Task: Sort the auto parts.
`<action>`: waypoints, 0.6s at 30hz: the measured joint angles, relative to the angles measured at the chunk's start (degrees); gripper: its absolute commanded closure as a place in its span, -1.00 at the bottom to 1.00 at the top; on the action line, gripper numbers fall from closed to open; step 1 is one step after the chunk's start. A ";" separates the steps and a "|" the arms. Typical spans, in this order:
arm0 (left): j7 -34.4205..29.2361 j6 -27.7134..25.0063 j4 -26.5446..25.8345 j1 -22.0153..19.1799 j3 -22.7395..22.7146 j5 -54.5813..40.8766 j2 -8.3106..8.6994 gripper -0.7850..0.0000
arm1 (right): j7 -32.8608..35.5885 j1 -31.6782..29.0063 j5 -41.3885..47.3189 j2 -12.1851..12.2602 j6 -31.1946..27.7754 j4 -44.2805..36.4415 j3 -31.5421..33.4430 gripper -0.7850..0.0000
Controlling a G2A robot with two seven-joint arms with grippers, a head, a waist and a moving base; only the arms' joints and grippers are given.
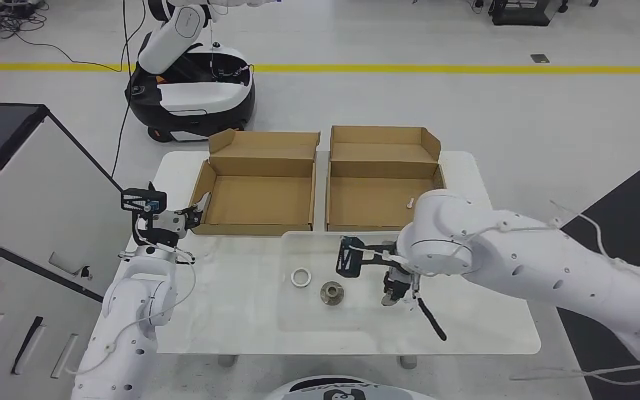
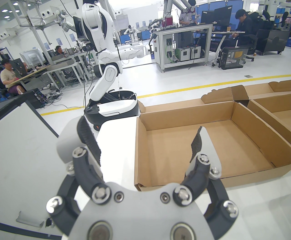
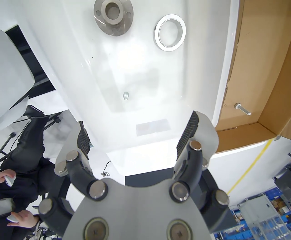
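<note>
On the white tray [image 1: 470, 320] lie a shiny ring [image 1: 299, 276] and a grey flange [image 1: 331, 292]. The right wrist view shows the ring [image 3: 170, 31], the flange [image 3: 113, 16] and a small bolt [image 3: 125, 96] standing on the tray, a little ahead of my open right gripper [image 3: 137, 128]. That right gripper [image 1: 393, 290] hangs over the tray, right of the flange, holding nothing. A second bolt [image 3: 242, 109] lies in the right cardboard box [image 1: 380, 190]. My left gripper [image 2: 141, 131] is open and holds nothing at the near left corner of the left cardboard box [image 2: 204, 141].
The two open boxes stand side by side at the table's back; the left box [image 1: 258, 190] holds nothing. Another white robot [image 1: 195, 90] stands on the floor beyond the table. A grey cabinet [image 1: 40, 200] flanks the table's left side.
</note>
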 measured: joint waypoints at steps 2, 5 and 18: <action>0.00 0.00 0.00 0.00 0.00 0.00 0.00 -1.00 | 0.00 -0.26 -0.10 -0.13 0.24 0.50 0.00 -1.00; 0.00 0.00 0.00 0.00 0.00 0.00 0.00 -1.00 | -0.09 -0.75 -0.29 -0.32 0.34 1.09 0.10 -1.00; 0.00 0.00 0.00 0.00 0.00 0.00 0.00 -1.00 | -1.17 -2.60 -0.90 -1.55 -0.58 3.53 0.46 -1.00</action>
